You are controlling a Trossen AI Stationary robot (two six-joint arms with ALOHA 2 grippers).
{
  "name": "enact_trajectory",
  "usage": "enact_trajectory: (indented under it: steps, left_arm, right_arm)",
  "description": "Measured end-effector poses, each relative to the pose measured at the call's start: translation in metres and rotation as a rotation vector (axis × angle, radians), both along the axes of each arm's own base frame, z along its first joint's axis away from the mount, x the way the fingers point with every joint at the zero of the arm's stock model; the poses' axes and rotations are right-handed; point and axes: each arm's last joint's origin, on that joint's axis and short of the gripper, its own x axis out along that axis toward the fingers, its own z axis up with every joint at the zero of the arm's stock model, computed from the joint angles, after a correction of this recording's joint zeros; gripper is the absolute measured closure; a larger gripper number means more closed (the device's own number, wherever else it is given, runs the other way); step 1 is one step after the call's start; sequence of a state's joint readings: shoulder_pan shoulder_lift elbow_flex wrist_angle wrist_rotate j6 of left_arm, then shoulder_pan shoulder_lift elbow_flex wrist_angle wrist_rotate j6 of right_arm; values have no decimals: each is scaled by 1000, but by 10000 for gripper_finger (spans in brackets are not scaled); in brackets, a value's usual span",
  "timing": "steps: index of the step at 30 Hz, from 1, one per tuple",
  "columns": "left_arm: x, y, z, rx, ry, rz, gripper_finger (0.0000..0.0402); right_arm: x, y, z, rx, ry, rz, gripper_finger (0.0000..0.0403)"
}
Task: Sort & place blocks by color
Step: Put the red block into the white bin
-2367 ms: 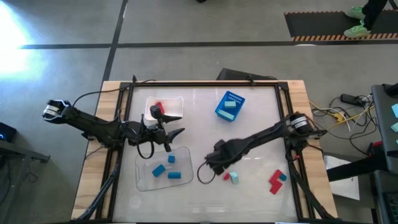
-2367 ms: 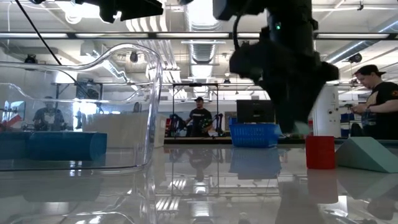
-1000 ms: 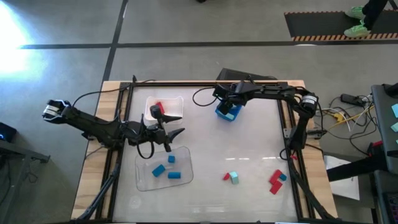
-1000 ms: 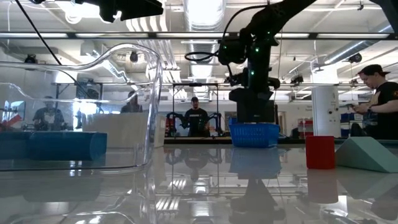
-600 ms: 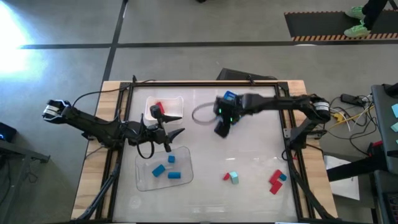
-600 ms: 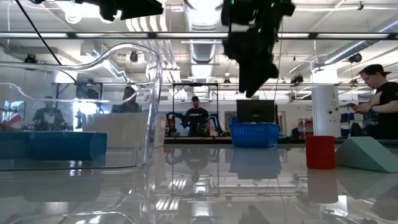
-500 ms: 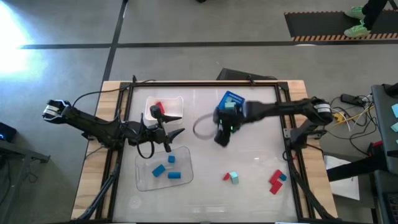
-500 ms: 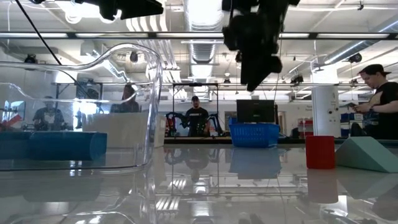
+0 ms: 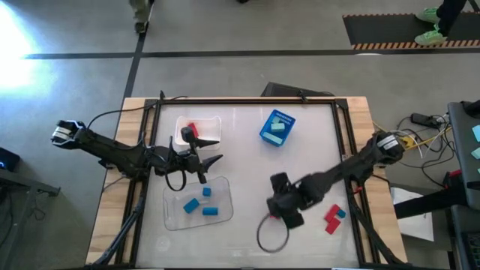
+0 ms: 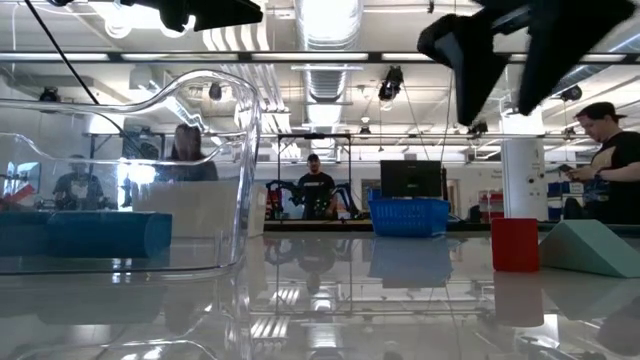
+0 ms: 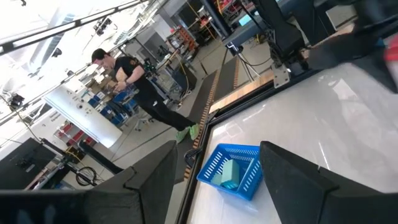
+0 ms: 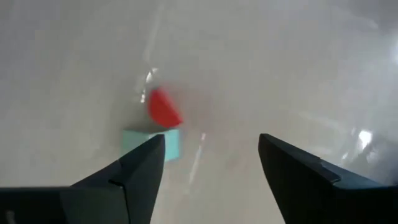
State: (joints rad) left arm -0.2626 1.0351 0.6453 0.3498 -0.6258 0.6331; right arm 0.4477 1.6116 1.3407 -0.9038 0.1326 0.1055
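glossy white desk with a pale wooden rim and a dark metal frame.

right hand hangs low over the near middle of the desk, its dark fingers spread wide and empty; right wrist view shows a small red rounded block touching a pale mint-teal rectangular block on the shiny surface below, by the left fingertip.

left hand waits at the desk's left side, between the two trays, dark angular fingers parted wide, holding nothing.

clear plastic tray, rounded corners, near left: three medium blue solid blocks lie inside. white shallow tray further back on the left holds a red block.

blue square mesh bin, lattice walls, far middle: mint-teal blocks sit inside.

near right corner of the desk: a cluster of two red blocks with a small blue block touching them.

low view: a red upright block and a mint-teal wedge-shaped block stand just beside each other on the mirror-like surface.
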Motion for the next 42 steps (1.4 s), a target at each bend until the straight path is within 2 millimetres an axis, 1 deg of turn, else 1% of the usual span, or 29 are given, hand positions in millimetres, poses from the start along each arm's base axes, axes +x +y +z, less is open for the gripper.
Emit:
enact_trajectory:
  steps: [2,5,9,15,25,29,33,40,42]
  left_arm:
    - [0,0,0,0,0,0,189]
    - [0,0,0,0,0,0,189]
    - [0,0,0,0,0,0,189]
    - [0,0,0,0,0,0,189]
    - [0,0,0,0,0,0,189]
    - [0,0,0,1,1,0,189]
    - [0,0,0,1,1,0,189]
    - [0,0,0,1,1,1,189]
    - [0,0,0,1,1,1,189]
  right_arm:
    - [-1,12,-7,-26,1,50,145]
    - [2,20,-18,-32,10,49,144]
    - [10,23,-28,-35,12,43,157]
    - [16,28,-45,-25,53,63,175]
    - [24,31,-74,-41,121,88,179]
    - [26,29,-80,-46,130,86,187]
    - [28,29,-80,-43,119,93,224]
    - [30,26,-79,-28,114,69,327]
    - [31,24,-79,-12,119,55,330]
